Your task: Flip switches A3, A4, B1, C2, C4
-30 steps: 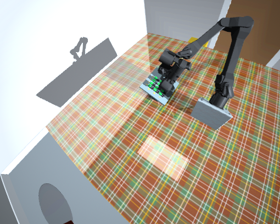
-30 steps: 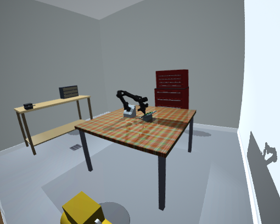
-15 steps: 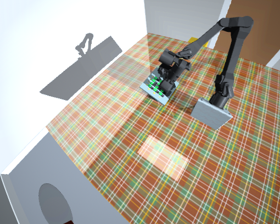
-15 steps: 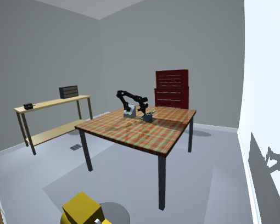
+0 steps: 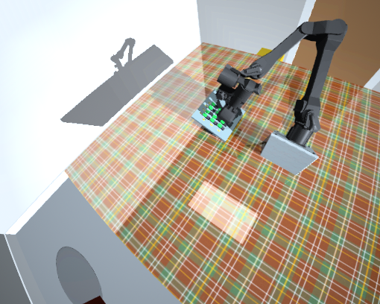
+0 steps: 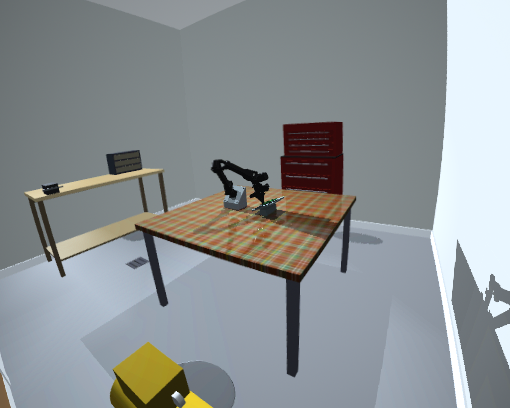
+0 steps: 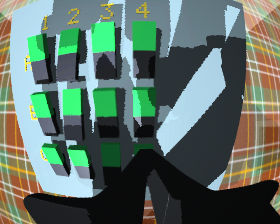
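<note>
Gripper (image 5: 227, 118) (image 6: 263, 202) (image 7: 145, 155) closed, nothing held, at row C near column 4. Panel (image 5: 226, 135) (image 6: 268, 210) (image 7: 200, 110) sits on desk (image 5: 166, 217) (image 6: 243, 237), in front of the arm's base (image 5: 289, 156) (image 6: 235, 199).

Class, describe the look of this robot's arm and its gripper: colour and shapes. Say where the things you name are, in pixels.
The arm (image 5: 323, 65) (image 6: 240, 171) is dark grey to black, with slim straight links and rounded joints. The gripper (image 7: 145, 155) looks black, its silhouette spreading wide either side of a pointed middle.

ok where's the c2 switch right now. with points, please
In the wrist view, C2 (image 7: 80, 161) sits in the bottom row, between C1 (image 7: 55, 159) and C3 (image 7: 110, 163), directly below B2 (image 7: 73, 114).
</note>
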{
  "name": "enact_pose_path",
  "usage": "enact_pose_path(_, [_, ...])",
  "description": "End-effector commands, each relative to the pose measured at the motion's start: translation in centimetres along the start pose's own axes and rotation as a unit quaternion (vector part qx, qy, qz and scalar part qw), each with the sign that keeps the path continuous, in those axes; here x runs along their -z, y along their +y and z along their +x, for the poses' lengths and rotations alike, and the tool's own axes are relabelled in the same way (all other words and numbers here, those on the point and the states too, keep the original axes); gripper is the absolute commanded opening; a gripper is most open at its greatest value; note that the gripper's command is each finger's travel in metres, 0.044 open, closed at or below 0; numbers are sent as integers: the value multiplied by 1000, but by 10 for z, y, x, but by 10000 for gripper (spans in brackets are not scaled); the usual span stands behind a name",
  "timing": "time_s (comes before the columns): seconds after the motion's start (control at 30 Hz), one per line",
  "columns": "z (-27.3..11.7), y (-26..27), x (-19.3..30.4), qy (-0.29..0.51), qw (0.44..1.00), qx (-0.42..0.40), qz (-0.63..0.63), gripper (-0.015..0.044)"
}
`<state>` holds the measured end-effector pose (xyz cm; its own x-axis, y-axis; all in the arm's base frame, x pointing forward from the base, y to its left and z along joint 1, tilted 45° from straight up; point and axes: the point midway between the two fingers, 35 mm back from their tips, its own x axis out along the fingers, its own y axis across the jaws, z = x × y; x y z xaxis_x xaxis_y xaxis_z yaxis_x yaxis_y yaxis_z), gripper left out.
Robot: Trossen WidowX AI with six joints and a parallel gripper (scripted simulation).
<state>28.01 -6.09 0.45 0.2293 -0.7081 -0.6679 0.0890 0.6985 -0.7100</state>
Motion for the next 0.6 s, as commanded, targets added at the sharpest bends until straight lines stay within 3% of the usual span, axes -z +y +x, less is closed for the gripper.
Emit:
enact_pose_path(0.0, [1, 1, 2, 2, 1000, -2, -4, 0])
enact_pose_path(0.33, [-1, 0, 0, 0, 1000, 0, -1, 0])
enact_pose_path(0.57, [-63, 2, 4, -10, 1000, -4, -5, 0])
